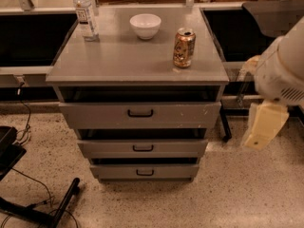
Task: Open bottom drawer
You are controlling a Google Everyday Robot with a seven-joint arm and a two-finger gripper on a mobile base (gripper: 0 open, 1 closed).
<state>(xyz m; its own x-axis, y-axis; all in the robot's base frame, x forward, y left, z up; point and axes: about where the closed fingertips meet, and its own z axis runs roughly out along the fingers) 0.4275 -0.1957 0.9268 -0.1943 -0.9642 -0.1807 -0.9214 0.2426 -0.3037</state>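
Grey metal cabinet, centre of view, three drawer fronts stacked below a flat top. Dark gaps sit above each front, and nothing inside any drawer can be made out.

Robot arm: a white, blurred mass at the right, cut off by the frame edge. The gripper hangs below it as a cream-coloured piece, to the right of the cabinet at the height of the top drawer and well apart from it. It is fully open; nothing is seen in its grasp.

The middle drawer lies beneath the top one. The bottom drawer is lowest, just above the speckled floor, its narrow front bearing a small black loop handle.

On the cabinet top:
- a white bowl at the rear centre, its interior plain white;
- a clear bottle at the rear left, its cap cut off;
- a gold can at the right, upright, label illegible.
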